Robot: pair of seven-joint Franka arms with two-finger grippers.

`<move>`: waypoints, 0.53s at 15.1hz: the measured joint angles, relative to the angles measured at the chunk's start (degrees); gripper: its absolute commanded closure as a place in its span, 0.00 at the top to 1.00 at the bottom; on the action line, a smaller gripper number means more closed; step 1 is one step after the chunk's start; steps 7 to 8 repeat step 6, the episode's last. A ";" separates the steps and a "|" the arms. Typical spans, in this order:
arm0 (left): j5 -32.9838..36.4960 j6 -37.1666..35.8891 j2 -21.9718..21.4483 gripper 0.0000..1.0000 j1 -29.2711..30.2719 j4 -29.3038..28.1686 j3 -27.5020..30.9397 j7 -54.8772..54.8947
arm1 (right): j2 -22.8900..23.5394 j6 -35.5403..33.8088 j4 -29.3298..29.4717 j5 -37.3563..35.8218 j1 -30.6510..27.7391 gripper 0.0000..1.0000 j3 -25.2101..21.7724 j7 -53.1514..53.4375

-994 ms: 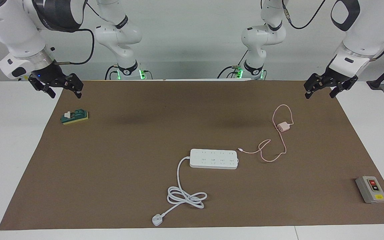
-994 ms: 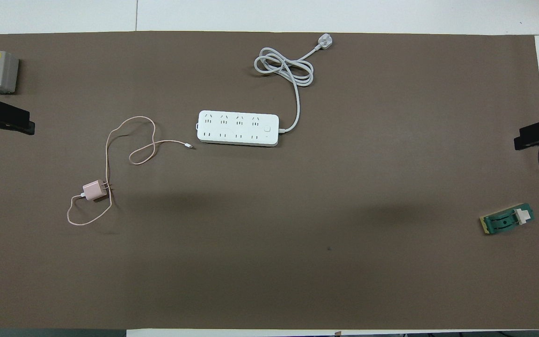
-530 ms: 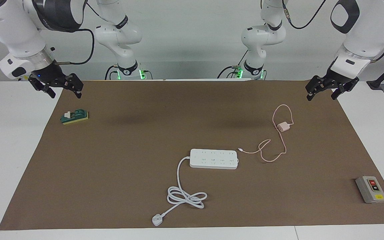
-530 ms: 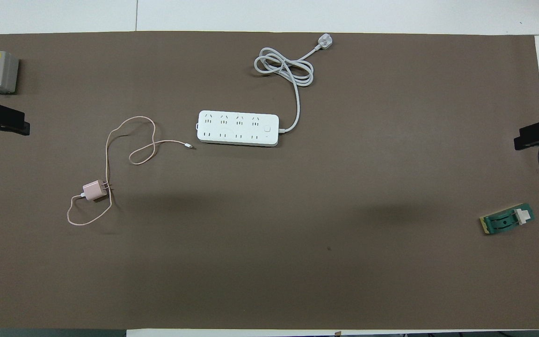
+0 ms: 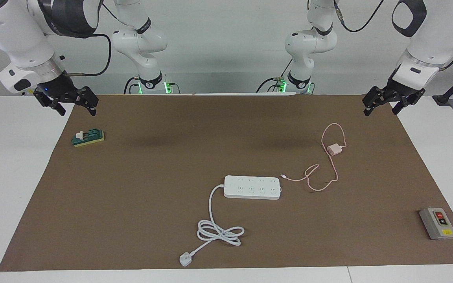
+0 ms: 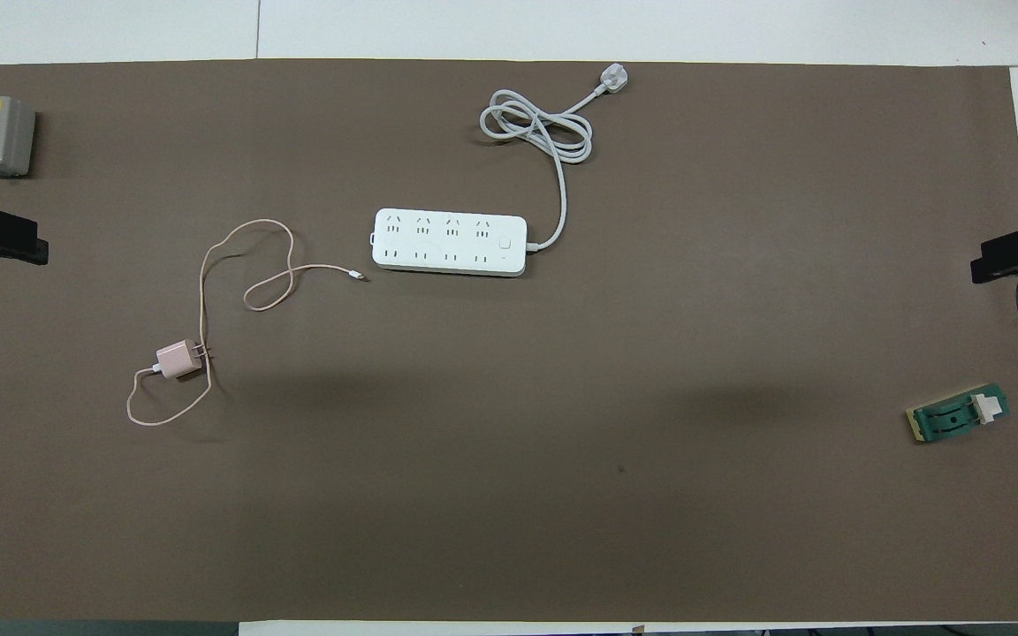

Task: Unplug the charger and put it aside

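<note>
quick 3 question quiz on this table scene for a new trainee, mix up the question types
1. True or false: the charger is plugged into the power strip.
2. Which is the charger nearer to?
A. the green switch block
B. the grey button box
C. the white wall plug
3. Fill in: the left hand is up over the brown mat's edge at the left arm's end, holding ____.

Key
1. False: it lies loose on the mat, apart from the strip, nearer to the robots and toward the left arm's end.
2. B
3. Nothing. The right hand also holds nothing, up over the mat's edge at its own end.
</note>
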 measured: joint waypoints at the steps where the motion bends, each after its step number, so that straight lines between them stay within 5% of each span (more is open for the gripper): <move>1: -0.01 0.00 0.00 1.00 0.00 0.00 -0.11 0.00 | 0.00 0.00 0.00 0.00 0.00 1.00 0.00 -0.01; 8: -0.04 -0.01 -0.04 1.00 0.00 -0.02 -0.62 0.00 | 0.00 0.00 0.00 0.00 0.00 1.00 0.00 -0.04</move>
